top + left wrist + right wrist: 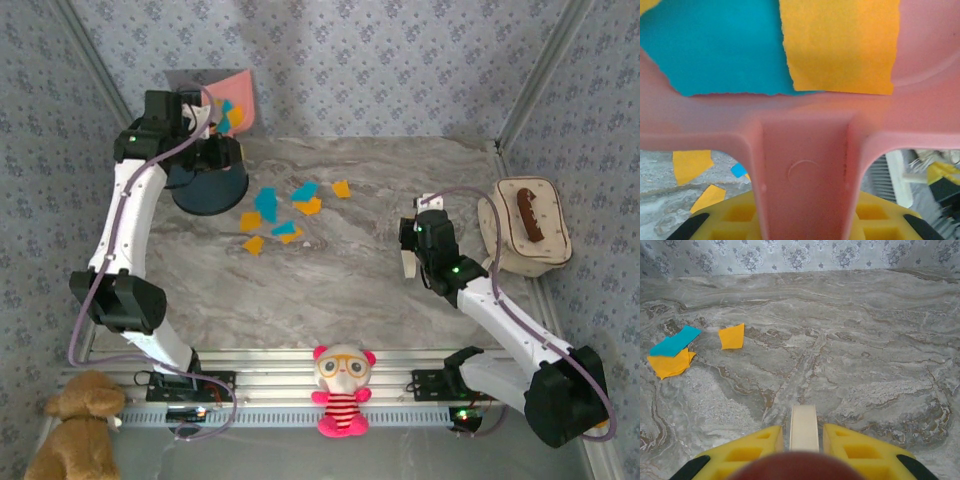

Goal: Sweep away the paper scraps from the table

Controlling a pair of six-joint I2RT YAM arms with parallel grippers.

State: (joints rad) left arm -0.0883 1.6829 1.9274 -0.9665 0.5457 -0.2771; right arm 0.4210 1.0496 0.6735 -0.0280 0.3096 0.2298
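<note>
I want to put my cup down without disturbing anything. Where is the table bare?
Bare table: the near strip between the paper scraps and the front rail, and the far right stretch between the scraps and the cream bag. Crowded: the far left, with the dark bucket and raised pink dustpan.

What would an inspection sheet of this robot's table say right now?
Surface: grey marble-patterned table.
Job's things: orange and blue paper scraps lie loose mid-table; more lie in the raised pink dustpan.
Clutter: dark bin, beige bag, pink plush doll, brown teddy.
Grippers: left gripper shut on the dustpan's handle; right gripper shut on a pale handle.
Cables: a purple cable loops along each arm.
Surroundings: blue floral walls.
</note>
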